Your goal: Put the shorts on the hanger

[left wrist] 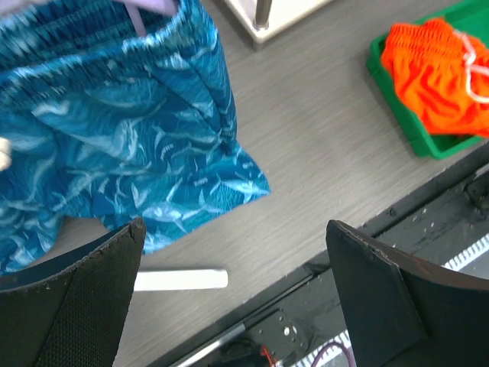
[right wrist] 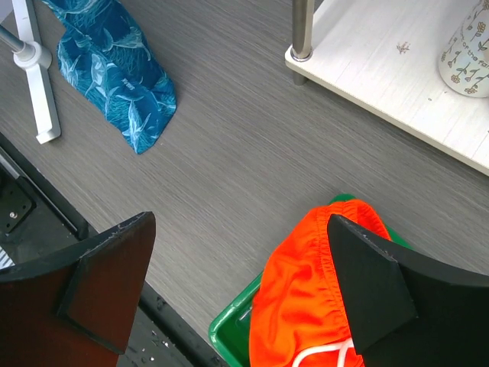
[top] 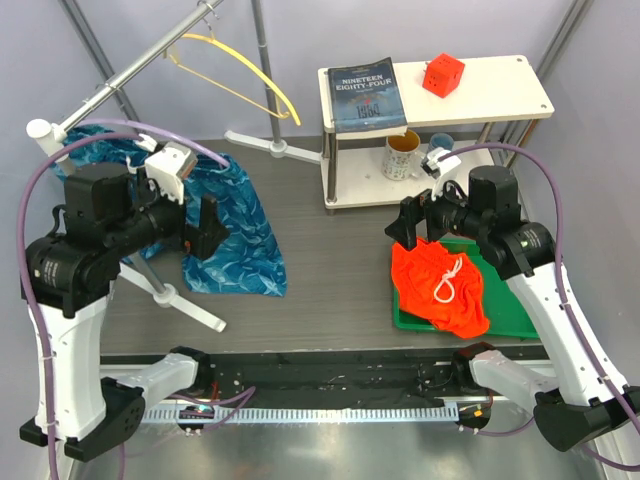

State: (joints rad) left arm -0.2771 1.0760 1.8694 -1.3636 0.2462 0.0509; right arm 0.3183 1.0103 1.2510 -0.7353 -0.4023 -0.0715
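Top view: green tray, lower right of bench, contains orange-red shorts; yellow hanger upper left.
Left wrist: left end effector released, empty; blue patterned shorts upper left.
Right wrist: right end effector released, empty, above orange-red shorts.

Right of me, the shorts lie in a tray (shelf behind it); back left, the hanger hangs on a rail.
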